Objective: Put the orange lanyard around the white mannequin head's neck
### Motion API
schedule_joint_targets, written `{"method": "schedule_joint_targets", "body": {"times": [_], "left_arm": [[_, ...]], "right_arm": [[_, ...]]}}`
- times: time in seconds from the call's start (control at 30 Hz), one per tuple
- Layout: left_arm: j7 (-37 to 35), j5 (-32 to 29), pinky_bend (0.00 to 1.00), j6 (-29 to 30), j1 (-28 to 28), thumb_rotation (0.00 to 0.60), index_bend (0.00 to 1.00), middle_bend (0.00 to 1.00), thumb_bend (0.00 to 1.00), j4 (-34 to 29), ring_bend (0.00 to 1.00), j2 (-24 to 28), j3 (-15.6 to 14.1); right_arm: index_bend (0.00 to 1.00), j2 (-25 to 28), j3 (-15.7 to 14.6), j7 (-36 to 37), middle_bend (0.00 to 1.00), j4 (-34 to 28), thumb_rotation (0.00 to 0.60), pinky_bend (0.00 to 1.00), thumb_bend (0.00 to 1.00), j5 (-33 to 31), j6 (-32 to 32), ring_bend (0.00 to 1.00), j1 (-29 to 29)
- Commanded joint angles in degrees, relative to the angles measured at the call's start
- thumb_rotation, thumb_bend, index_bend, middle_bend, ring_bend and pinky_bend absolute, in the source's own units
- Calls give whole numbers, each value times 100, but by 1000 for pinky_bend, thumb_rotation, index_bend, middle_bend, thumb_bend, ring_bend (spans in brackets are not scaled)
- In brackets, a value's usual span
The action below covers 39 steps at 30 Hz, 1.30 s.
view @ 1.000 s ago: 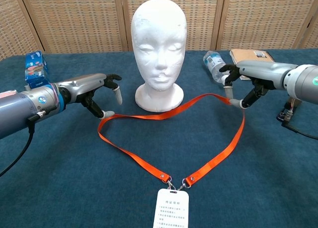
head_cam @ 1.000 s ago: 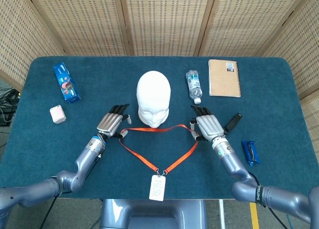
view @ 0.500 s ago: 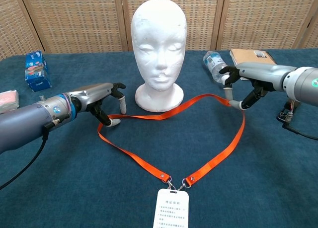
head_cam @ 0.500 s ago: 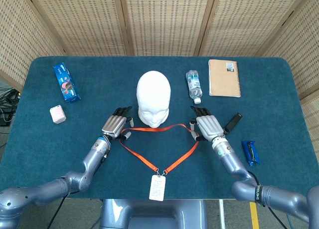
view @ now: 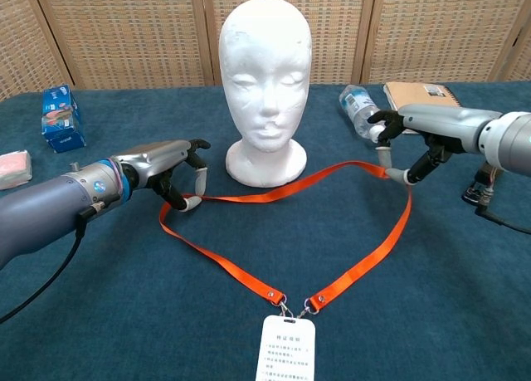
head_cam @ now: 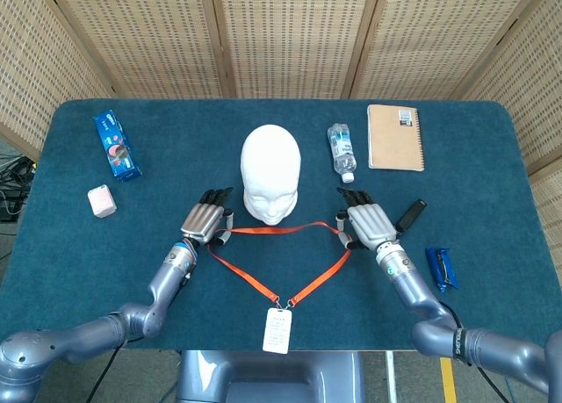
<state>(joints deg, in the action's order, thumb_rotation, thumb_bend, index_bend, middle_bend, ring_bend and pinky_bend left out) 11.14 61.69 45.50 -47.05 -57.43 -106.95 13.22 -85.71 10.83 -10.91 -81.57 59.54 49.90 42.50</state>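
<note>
The left hand [view: 170, 169] pinches the orange lanyard [view: 332, 279] at its left corner. The strap lies on the blue desk [view: 465, 298], running just before the white mannequin head [view: 265, 82]. The right hand [view: 406, 144] pinches the strap's right corner.

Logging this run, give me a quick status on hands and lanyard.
Left hand and right hand each pinch the orange lanyard. Loop spread in front of mannequin head, not yet over it. Nothing blocking.
</note>
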Motion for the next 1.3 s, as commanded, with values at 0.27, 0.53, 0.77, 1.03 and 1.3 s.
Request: {"method": "schedule_joint_targets", "body": {"times": [0.27,0.53,0.77,1.03,1.3], "left_arm": [[-3,23,0,65,25,600,651,0,523,-100,0,40,-5],[-233,562,0,401,198,600,684,0,524,-426,0,322,-257],[-958,1821,0,1402,628,600,698,0,523,-965,0,1008,-826],[-1577,2707,0,2662,933,600,718,0,523,-1618,0,1772,-871],[-1156,2159,0,2564,900,600,729,0,523,-2648,0,2343,-335]], "right_arm": [[701,55,-26,-64,0,-157,600,0,765,48,90,0,-39],[702,203,-85,77,0,-313,600,0,765,297,172,0,-128],[707,558,-201,726,0,-586,600,0,765,1267,543,0,-329],[707,1001,16,1227,6,-1206,600,0,765,1959,1113,0,-415],[707,1269,480,1331,18,-1746,600,0,765,1729,1328,0,-372]]}}
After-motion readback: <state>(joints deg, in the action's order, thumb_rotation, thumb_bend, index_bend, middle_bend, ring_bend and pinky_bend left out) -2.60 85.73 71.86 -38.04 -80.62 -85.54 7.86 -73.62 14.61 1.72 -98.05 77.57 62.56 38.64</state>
